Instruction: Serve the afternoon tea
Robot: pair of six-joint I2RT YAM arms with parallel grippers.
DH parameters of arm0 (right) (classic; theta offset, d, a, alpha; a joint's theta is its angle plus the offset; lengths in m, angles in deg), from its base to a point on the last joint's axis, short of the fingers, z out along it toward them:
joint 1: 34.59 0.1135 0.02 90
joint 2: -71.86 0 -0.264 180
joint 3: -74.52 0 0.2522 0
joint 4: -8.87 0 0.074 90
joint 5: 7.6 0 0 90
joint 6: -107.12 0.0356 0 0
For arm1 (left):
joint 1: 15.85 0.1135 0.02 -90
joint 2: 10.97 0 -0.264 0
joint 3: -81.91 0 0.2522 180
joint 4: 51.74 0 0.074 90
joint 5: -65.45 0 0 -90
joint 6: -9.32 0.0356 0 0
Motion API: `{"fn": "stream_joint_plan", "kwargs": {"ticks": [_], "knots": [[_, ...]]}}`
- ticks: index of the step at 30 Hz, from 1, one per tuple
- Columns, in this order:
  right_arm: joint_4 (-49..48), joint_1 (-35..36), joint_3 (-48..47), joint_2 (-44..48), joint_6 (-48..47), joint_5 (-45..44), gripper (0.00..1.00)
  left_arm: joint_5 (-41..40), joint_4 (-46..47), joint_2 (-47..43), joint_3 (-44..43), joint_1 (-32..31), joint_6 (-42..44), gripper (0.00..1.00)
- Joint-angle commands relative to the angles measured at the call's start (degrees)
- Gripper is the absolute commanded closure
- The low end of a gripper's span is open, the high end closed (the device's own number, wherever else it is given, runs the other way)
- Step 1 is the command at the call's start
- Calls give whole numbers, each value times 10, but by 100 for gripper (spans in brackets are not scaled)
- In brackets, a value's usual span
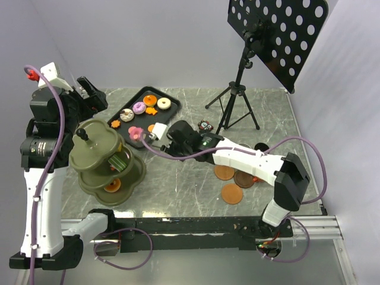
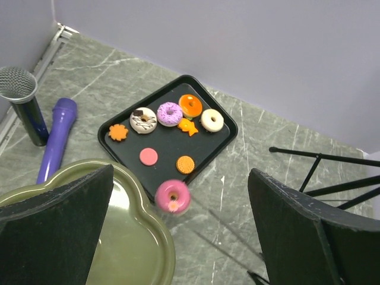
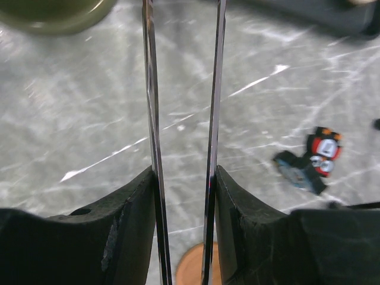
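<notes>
My right gripper point(image 1: 172, 138) point(image 3: 184, 196) is shut on the thin metal tongs point(image 3: 151, 107). The tongs' tips hold a pink donut point(image 1: 135, 132) just off the near corner of the black tray point(image 1: 127, 107), beside the green tiered stand point(image 1: 107, 160). In the left wrist view the pink donut point(image 2: 173, 196) looks blurred, next to the stand's top plate point(image 2: 127, 243). Several donuts and pastries point(image 2: 170, 113) lie on the tray point(image 2: 225, 139). My left gripper point(image 1: 89, 95) point(image 2: 181, 237) is open and empty, high above the stand. Three brown-orange saucers point(image 1: 231, 193) lie under my right arm. I see no cups clearly.
A black music stand tripod point(image 1: 237, 95) stands at the back right. A small red, black and blue toy point(image 1: 205, 125) point(image 3: 312, 160) lies near it. A microphone point(image 2: 24, 104) and a purple cylinder point(image 2: 56, 139) lie left of the tray. An orange pastry point(image 1: 113, 185) sits on the stand's bottom tier.
</notes>
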Motion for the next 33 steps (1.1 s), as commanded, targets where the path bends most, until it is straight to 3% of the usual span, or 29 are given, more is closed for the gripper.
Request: {"fn": "stream_joint_plan", "kwargs": {"ticks": [1, 18, 33], "knots": [[-16, 19, 29, 35, 12, 30, 71, 25, 17, 6, -5, 3, -9, 0], [-105, 64, -22, -85, 12, 83, 73, 44, 0, 0, -5, 3, 1, 0], [-95, 76, -165, -219, -28, 93, 72, 36, -12, -29, 10, 3, 9, 0]]}}
